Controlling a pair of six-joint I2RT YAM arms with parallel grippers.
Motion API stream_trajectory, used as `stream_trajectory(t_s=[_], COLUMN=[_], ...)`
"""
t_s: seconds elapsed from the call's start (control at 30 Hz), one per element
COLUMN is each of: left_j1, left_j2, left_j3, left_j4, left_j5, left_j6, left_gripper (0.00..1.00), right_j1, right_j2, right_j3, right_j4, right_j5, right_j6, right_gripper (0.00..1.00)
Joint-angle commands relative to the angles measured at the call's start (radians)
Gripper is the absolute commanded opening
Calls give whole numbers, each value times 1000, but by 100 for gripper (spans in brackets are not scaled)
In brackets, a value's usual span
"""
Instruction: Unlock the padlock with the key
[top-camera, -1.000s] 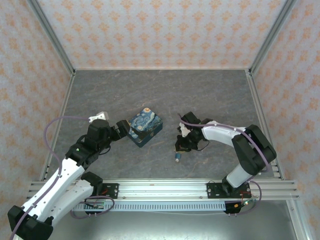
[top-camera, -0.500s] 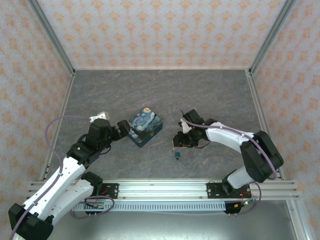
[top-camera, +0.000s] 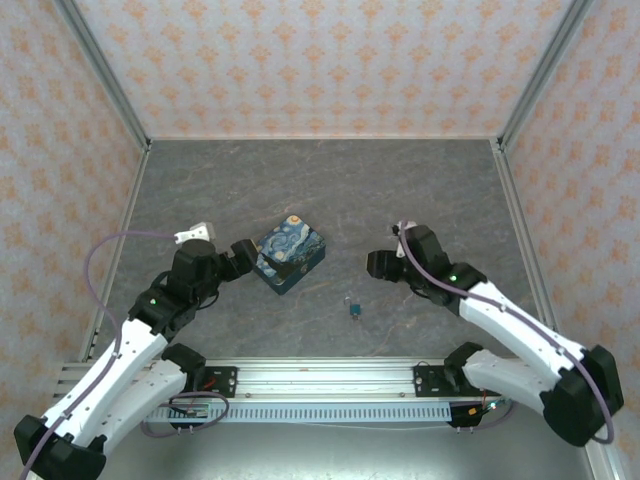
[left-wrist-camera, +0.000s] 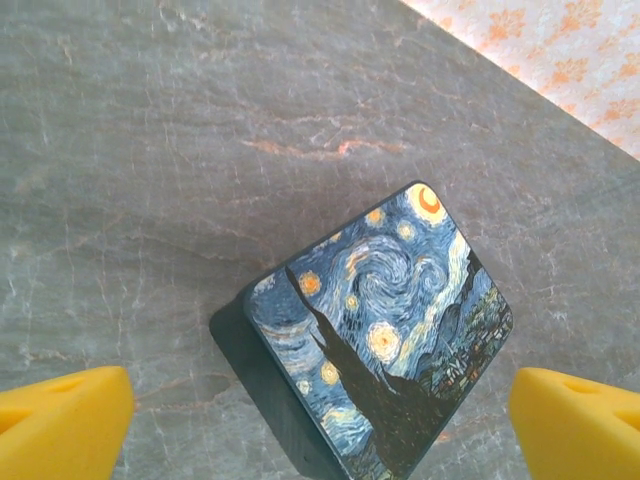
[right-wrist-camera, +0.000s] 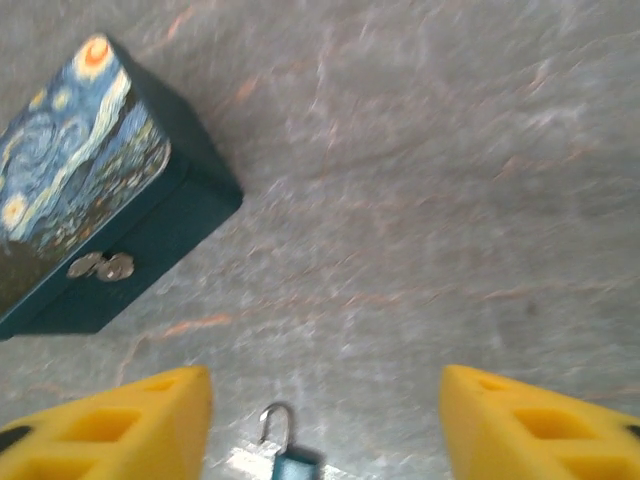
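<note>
Right gripper (top-camera: 376, 266) backed off padlock (top-camera: 354, 310), now released, empty. Padlock lies right of box (top-camera: 290, 256); left gripper (top-camera: 244, 258) beside box, released too.

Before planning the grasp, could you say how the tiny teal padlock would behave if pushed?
The tiny teal padlock with grey metal shackle seems to lie flat on the grey table, so it probably slides rather than rolls. Being so small, it is likely light.

The right gripper (top-camera: 379, 266) has drawn back rightward from above the padlock (top-camera: 354, 309), leaving it lying apart.
</note>
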Motion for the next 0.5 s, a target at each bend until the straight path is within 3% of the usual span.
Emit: stream_trajectory(t_s=[0.0,0.17,0.47], left_j1=[-8,-8,-6], left_j2=[-26,-49,-46], left_j3=[35,9,-80], left_j4=[43,110,276], left_j5=[-91,-205,-462], left_j6=[79,213,424], left_gripper=[97,98,100], right_j1=[-2,-2,-32], right_j2=[-99,-240,-283], right_j3=[-78,-176,-274], right_j4=[75,162,415], right_j5=[211,379,564], right_j6=[-9,-116,-420], right_gripper=[74,99,99])
